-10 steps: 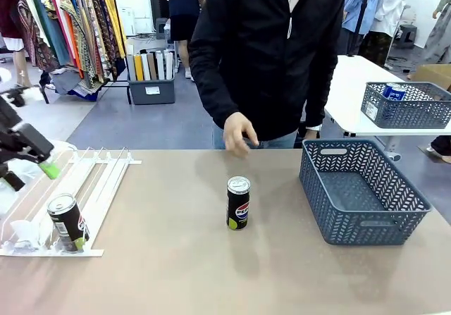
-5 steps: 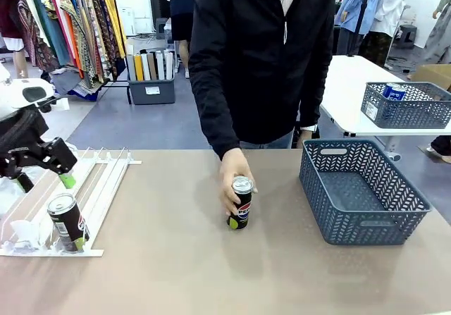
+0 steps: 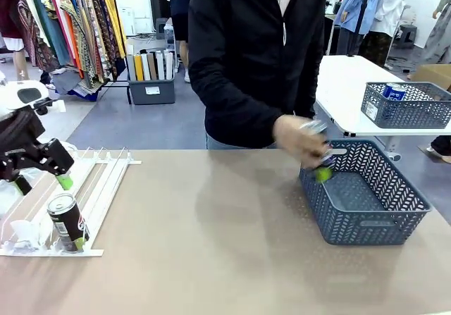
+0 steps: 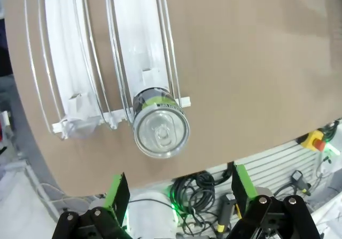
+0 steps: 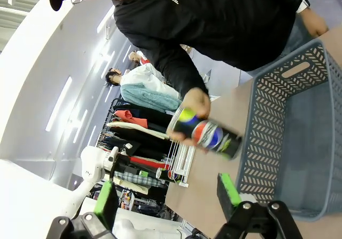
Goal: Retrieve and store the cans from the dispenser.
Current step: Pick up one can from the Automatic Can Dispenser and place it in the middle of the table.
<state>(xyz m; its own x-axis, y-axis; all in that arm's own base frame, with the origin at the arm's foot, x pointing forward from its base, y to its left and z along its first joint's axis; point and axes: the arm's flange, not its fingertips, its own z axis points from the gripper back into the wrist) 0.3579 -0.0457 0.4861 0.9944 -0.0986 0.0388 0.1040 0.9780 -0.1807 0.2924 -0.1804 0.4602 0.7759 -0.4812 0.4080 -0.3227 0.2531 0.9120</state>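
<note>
My left pincer (image 3: 42, 182) is hovering over the near end of the dispenser (image 3: 106, 181), its jaws spread wide and gripping nothing. Looking down along it in the left wrist view, the left pincer (image 4: 178, 193) is framing a black can (image 4: 160, 129) from above: the can is standing upright at the low end of one lane of the dispenser (image 4: 64, 62), silver top facing me, pressed against the end bar. In the front view that same can (image 3: 68, 222) is sitting at the near end of the rack, on the left of the table (image 3: 211, 251).

Across the table, the person's hand (image 3: 299, 140) is carrying a second black can (image 3: 320, 163), blurred, right at the left rim of the grey-blue basket (image 3: 366, 216). My right pincer (image 5: 166, 196) is standing open too, holding nothing, and it is looking at that hand (image 5: 193, 108) gripping the tilted can (image 5: 208, 135) just beside the basket's wall (image 5: 267, 126).
</note>
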